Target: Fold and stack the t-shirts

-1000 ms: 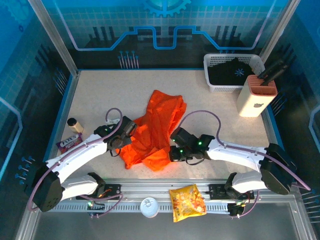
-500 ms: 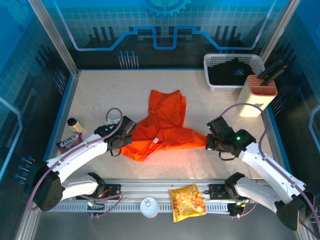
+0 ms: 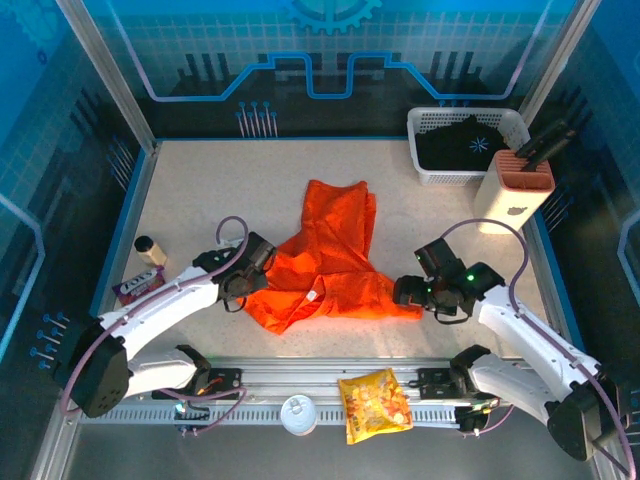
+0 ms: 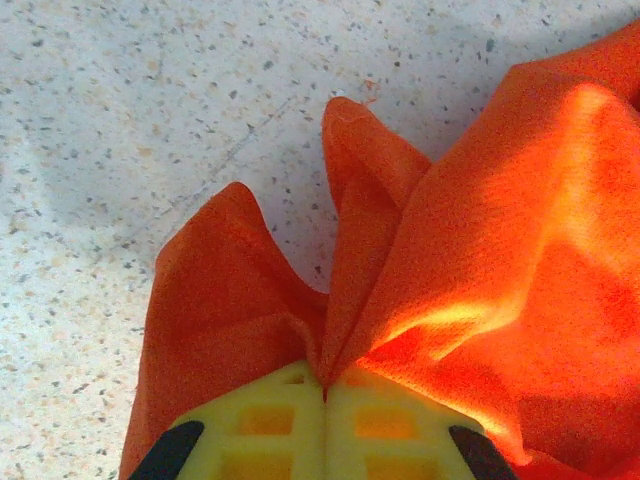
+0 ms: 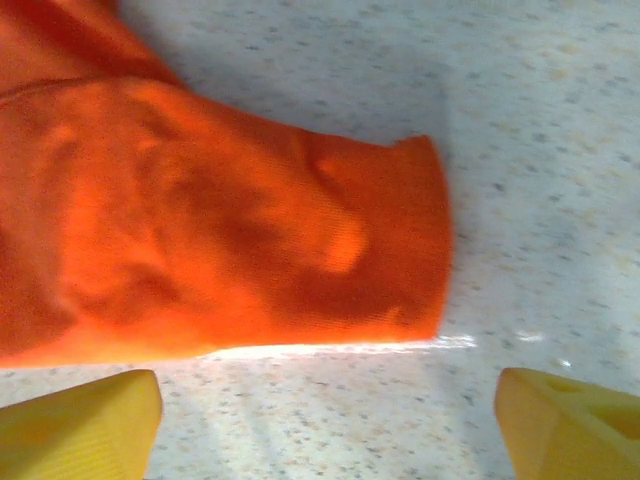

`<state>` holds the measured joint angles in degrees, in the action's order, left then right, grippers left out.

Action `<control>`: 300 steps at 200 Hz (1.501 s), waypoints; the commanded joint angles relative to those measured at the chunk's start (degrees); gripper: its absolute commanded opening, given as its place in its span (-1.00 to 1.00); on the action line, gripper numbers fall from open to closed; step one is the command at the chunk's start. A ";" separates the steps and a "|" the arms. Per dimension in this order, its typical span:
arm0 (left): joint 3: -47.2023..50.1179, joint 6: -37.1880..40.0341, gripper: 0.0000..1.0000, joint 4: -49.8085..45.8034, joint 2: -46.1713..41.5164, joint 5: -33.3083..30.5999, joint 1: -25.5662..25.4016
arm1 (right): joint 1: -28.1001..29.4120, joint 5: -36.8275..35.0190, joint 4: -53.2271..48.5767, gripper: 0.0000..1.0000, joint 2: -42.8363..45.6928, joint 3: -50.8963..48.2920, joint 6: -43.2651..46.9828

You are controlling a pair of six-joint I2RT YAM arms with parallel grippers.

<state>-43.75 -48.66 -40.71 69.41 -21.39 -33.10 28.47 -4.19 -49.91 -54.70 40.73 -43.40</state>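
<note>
The left end effector (image 4: 325,400) is closed, its two yellow fingers pressed together on a pinch of the orange t-shirt (image 4: 470,250). The cloth fans out in folds ahead of the fingertips onto the speckled bench (image 4: 120,100). In the top view the left end effector (image 3: 258,280) sits at the shirt's left edge, and the rest of the orange t-shirt (image 3: 335,255) spreads to its right and farther from the arm bases.

The right end effector (image 5: 320,425) is open, its yellow fingers wide apart with nothing between them. One sleeve end of the shirt lies flat on the bench just ahead of it, more toward its left finger. From above, the right end effector (image 3: 405,292) stands just beside that sleeve's tip.

The black shirt (image 3: 462,145) lies in a white basket (image 3: 470,178), well beyond the right end effector at the bench's far right corner.
</note>
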 commanded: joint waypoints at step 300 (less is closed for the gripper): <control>-11.92 3.67 0.15 -0.14 12.97 -4.54 2.03 | -2.49 15.73 0.54 0.14 -93.00 108.24 17.69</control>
<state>-58.41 -42.33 -36.32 81.45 -24.86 -31.64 26.13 7.70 -46.46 -146.47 147.11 -24.14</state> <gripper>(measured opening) 0.459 0.384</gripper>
